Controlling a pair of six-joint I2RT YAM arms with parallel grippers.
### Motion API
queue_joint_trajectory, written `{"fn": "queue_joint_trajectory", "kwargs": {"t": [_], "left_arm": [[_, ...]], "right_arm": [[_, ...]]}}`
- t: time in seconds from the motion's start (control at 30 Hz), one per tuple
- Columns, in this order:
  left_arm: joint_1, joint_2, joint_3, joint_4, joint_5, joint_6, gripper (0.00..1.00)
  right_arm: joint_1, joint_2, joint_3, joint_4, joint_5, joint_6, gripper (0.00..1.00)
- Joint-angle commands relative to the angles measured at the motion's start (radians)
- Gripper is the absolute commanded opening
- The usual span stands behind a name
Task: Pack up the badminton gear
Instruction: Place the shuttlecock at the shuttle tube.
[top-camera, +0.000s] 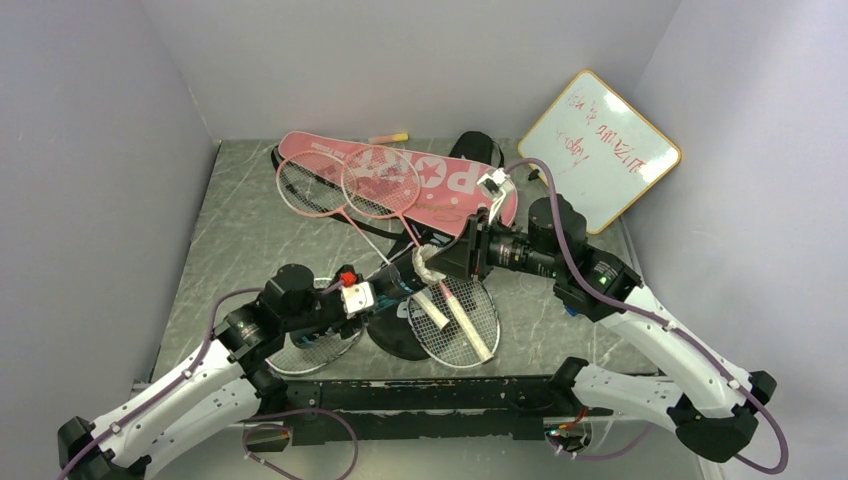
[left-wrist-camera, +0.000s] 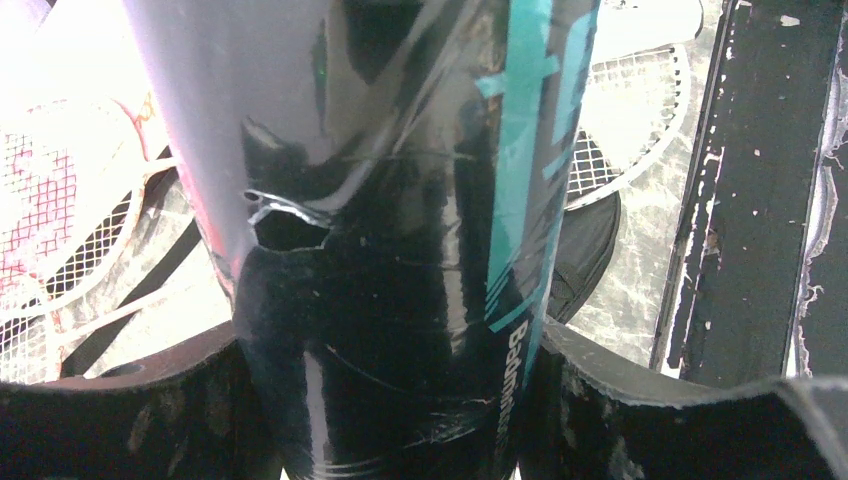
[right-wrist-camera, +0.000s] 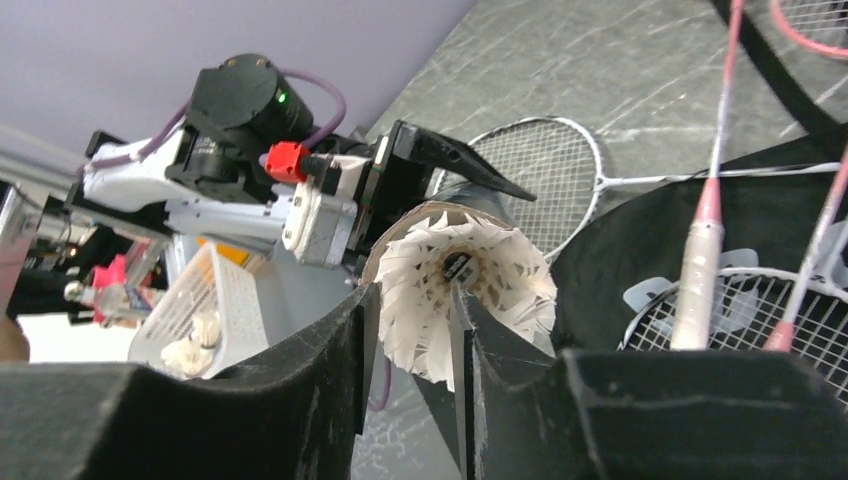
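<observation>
At the left of the top view, the left gripper (top-camera: 388, 288) reaches in over a white-framed racket (top-camera: 315, 350) on the table (top-camera: 250, 230). What it carries is hard to read there. The left wrist view shows it: both fingers (left-wrist-camera: 680, 420) press the sides of the glossy dark tube (left-wrist-camera: 400, 250), a firm hold. Behind, the pink-framed rackets (top-camera: 345, 185) lie on the pink cover (top-camera: 450, 180). At centre, the tube slants over the black cover (top-camera: 400, 335) and a second white-framed racket (top-camera: 455, 320), with its mouth towards the right arm. Only the right wrist view looks into that mouth, where a white shuttlecock (right-wrist-camera: 500, 290) fills the rim. The right gripper (right-wrist-camera: 410, 310) has its jaws narrowly apart, one finger (right-wrist-camera: 330, 380) at the skirt's outer edge and the other reaching towards its middle. I cannot tell whether they pinch the feathers. At far right, the whiteboard (top-camera: 600, 150) leans in the corner.
</observation>
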Motion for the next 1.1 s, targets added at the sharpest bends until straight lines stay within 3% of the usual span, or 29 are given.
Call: {"fn": "queue_joint_trajectory", "kwargs": {"t": [0.0, 0.17, 0.23, 0.47, 0.63, 0.77, 1.07], "left_arm": [[0.004, -0.011, 0.023, 0.049, 0.012, -0.022, 0.36], [0.004, -0.011, 0.023, 0.049, 0.011, -0.021, 0.36], [0.004, -0.011, 0.023, 0.047, 0.009, -0.022, 0.36], [0.005, -0.011, 0.024, 0.047, 0.008, -0.020, 0.36], [0.004, -0.010, 0.024, 0.047, 0.008, -0.020, 0.36], [0.004, -0.010, 0.024, 0.047, 0.008, -0.020, 0.36], [0.004, -0.008, 0.023, 0.048, 0.012, -0.020, 0.36]], "right_arm": [[0.002, -0.045, 0.058, -0.028, 0.148, -0.021, 0.36], [0.002, -0.065, 0.057, -0.066, 0.243, -0.037, 0.58], [0.001, -0.064, 0.056, -0.080, 0.269, -0.043, 0.62], [0.001, -0.054, 0.027, -0.074, 0.261, -0.060, 0.67], [0.002, 0.031, -0.002, -0.045, 0.108, -0.076, 0.77], [0.004, 0.117, -0.033, -0.006, -0.011, -0.076, 0.78], [0.035, 0.190, -0.113, 0.079, -0.032, -0.048, 0.78]]}}
